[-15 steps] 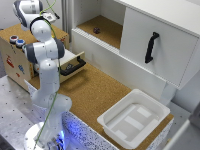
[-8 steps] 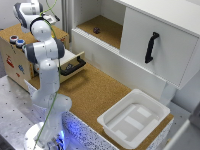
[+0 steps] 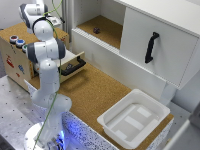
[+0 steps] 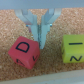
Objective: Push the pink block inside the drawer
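Pink, with a black letter D on its face: the pink block sits on a cork surface, which by the exterior view looks to be the top of the tan wooden box, so it is not in the drawer. Beside it, apart, lies a yellow-green block with black marks. In the wrist view the gripper hangs just behind the pink block's corner, its fingers drawn together into a narrow wedge with nothing between them; whether they touch the block's edge I cannot tell.

In the exterior view, the small light-wood drawer with its black curved handle stands pulled out from the front of the box. The Franka arm rises in front and hides the block itself.

My read: the drawer is open and ready, the claw is lined up behind the block, but the push is not done. What is left is to slide the block over the box's edge so that it drops into the drawer, without knocking the yellow-green one along.
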### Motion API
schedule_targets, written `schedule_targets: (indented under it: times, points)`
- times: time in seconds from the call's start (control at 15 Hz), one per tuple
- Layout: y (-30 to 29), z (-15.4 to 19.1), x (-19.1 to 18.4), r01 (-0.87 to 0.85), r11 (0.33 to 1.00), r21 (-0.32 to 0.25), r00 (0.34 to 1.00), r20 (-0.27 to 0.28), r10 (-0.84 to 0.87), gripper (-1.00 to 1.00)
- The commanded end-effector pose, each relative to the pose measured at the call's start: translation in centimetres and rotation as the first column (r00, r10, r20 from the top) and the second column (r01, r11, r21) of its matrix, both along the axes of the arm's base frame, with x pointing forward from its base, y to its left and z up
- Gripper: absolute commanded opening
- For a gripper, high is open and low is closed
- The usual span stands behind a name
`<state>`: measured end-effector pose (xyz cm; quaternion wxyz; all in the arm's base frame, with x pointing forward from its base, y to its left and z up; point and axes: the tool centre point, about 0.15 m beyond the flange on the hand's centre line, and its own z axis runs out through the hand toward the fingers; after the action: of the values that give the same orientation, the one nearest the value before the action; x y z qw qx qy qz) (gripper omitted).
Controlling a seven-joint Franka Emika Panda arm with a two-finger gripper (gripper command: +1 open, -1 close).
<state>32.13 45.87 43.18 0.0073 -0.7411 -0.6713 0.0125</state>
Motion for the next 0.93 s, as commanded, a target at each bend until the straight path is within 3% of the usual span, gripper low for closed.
schedule_targets:
  times: [0.0, 0.27, 0.87]
  points:
    - [-3.6, 0.9, -1.0, 0.029, 0.997, 0.071, 0.999, 0.012, -0.030, -1.00]
    - [-1.8, 1.8, -2.7, -0.033, 0.991, 0.129, 0.999, 0.006, 0.032, -1.00]
    - [0.0, 0.6, -5.6, -0.175, 0.979, 0.104, 0.984, 0.003, 0.175, -1.00]
